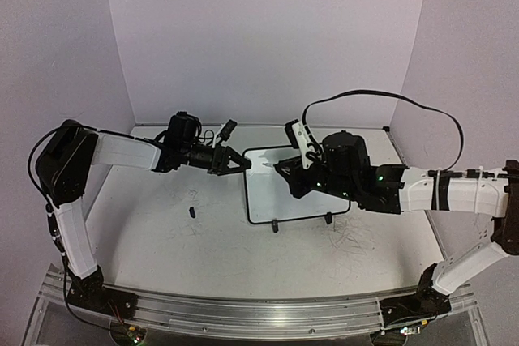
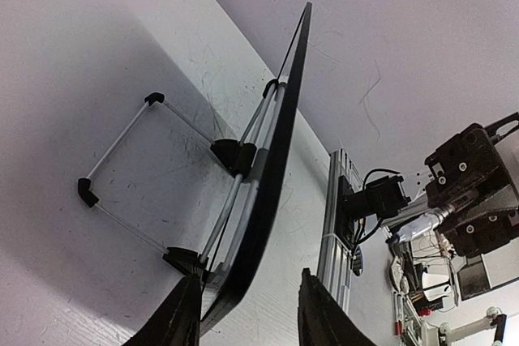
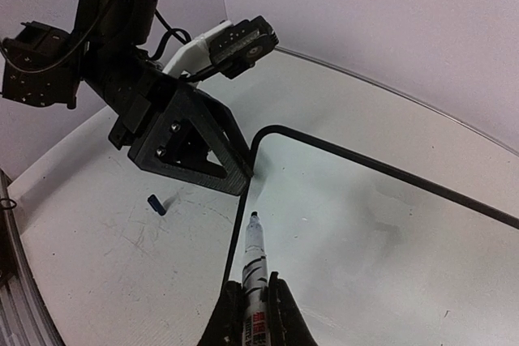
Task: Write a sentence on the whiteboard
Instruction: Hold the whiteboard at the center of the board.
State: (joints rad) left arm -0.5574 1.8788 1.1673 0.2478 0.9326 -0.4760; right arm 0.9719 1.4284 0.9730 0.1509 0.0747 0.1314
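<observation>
The whiteboard point(image 1: 300, 196) stands on its two black feet at mid-table; its face shows no writing, so the sentence is not in view. My left gripper point(image 1: 246, 164) is open at the board's top left corner. In the left wrist view point(image 2: 251, 313) its fingers straddle the board's black edge point(image 2: 276, 151), which lies close to the left finger. My right gripper point(image 1: 284, 169) is shut on a white marker point(image 3: 254, 257). The marker's uncapped dark tip points at the board face point(image 3: 365, 232) just inside the left frame, below that corner.
A small dark blue cap point(image 1: 193, 213) lies on the tabletop left of the board, also in the right wrist view point(image 3: 157, 204). Grey scuff scribbles point(image 1: 357, 237) mark the table to the right. An aluminium rail point(image 1: 243, 313) runs along the near edge. Walls enclose three sides.
</observation>
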